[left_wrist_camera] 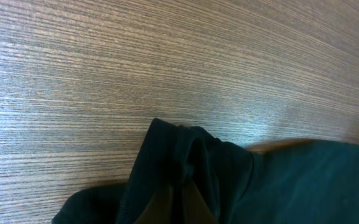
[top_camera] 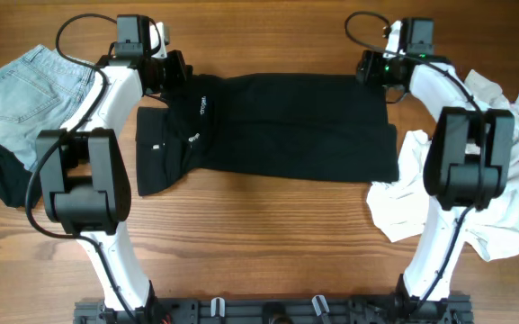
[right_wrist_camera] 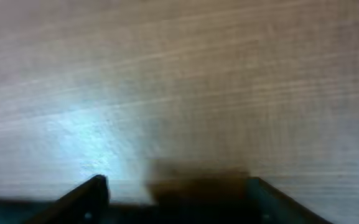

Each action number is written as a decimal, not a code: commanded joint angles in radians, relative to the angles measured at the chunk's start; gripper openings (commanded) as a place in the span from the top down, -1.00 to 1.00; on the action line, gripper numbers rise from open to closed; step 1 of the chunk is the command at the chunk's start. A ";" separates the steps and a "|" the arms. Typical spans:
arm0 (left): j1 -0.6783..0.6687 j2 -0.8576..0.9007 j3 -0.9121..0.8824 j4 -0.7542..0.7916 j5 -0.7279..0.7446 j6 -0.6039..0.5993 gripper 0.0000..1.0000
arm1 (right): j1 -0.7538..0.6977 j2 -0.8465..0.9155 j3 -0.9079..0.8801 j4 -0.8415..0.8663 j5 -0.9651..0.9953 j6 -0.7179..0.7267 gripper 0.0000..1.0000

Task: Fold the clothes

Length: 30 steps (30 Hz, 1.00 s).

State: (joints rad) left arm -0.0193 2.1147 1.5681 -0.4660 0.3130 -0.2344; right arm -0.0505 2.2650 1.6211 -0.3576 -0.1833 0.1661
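From overhead, the black garment lies spread across the middle of the bench, with the left pincer at its far left corner and the right pincer at its far right corner. In the left wrist view, the pincer is clamped on a raised fold of the garment. The right wrist view is blurred; the fingers stand wide apart, just above the garment's edge.

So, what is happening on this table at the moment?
Two robot arms are folding a black garment spread on the wooden table. The left gripper appears to pinch its far corner, bunching the cloth; the right gripper sits at the other far corner, jaws apart. Denim shorts and white clothes wait at the sides.
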 commanded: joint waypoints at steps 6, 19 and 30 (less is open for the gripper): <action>0.001 -0.023 0.002 -0.027 0.016 -0.009 0.92 | -0.005 0.026 0.024 -0.060 0.053 0.078 0.91; 0.002 -0.224 0.001 -0.647 0.005 -0.009 0.92 | -0.060 -0.219 0.025 -0.668 0.230 0.016 0.91; 0.002 -0.222 0.001 -0.793 -0.173 -0.009 0.16 | -0.061 -0.219 0.006 -0.919 0.244 -0.067 0.21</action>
State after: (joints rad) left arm -0.0193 1.8904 1.5700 -1.2510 0.1680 -0.2459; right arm -0.1085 2.0438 1.6356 -1.2545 0.0322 0.1444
